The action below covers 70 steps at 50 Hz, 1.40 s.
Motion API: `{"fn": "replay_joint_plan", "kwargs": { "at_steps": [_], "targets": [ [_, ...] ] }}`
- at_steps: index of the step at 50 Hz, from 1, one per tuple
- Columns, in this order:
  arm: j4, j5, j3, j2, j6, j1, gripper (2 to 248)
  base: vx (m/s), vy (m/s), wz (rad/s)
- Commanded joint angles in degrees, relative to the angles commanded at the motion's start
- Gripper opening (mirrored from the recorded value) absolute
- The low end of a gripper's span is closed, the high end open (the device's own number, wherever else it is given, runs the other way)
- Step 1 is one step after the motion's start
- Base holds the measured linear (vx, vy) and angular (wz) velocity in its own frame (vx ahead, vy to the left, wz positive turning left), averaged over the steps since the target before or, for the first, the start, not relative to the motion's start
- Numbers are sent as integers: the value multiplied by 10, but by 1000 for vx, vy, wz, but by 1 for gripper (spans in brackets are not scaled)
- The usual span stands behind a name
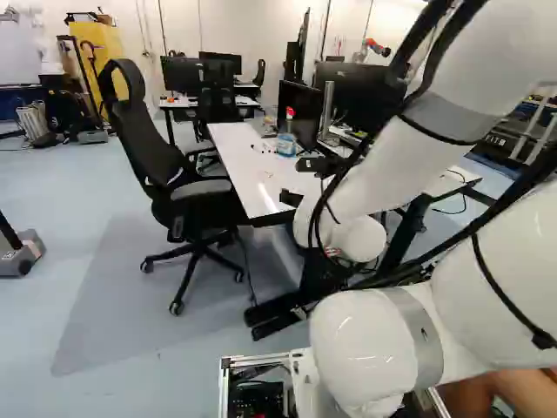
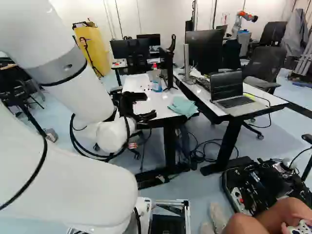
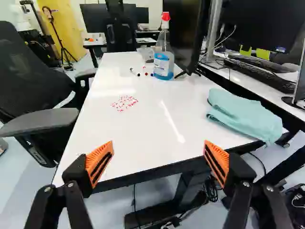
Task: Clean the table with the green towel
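Note:
In the right base view my gripper (image 2: 138,107) hangs at the near end of the white table (image 2: 163,100). The wrist view has the gripper (image 3: 158,164) open, its orange pads wide apart with nothing between them, just before the table's near edge. The green towel (image 3: 243,114), pale and folded, lies on the table's near corner, ahead of and beside the fingers, its end hanging slightly over the edge. Red scribbles (image 3: 125,103) mark the tabletop (image 3: 147,129) ahead of the gripper. The towel (image 2: 183,106) also shows in the right base view.
A spray bottle (image 3: 163,52) with blue liquid and several markers (image 3: 135,72) stand and lie farther along the table, by a monitor (image 3: 185,36). An office chair (image 1: 178,174) is drawn up alongside. A second desk holds a laptop (image 2: 234,101). Another robot (image 2: 243,18) stands far back.

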Motion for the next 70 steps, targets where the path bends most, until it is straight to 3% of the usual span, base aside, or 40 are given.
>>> {"fn": "replay_joint_plan", "kwargs": {
  "at_steps": [39, 70],
  "targets": [
    [0, 0, -5, -6, 0, -2, 247, 0, 0, 0],
    [0, 0, -62, -57, 0, -41, 247, 0, 0, 0]
  ]
}}
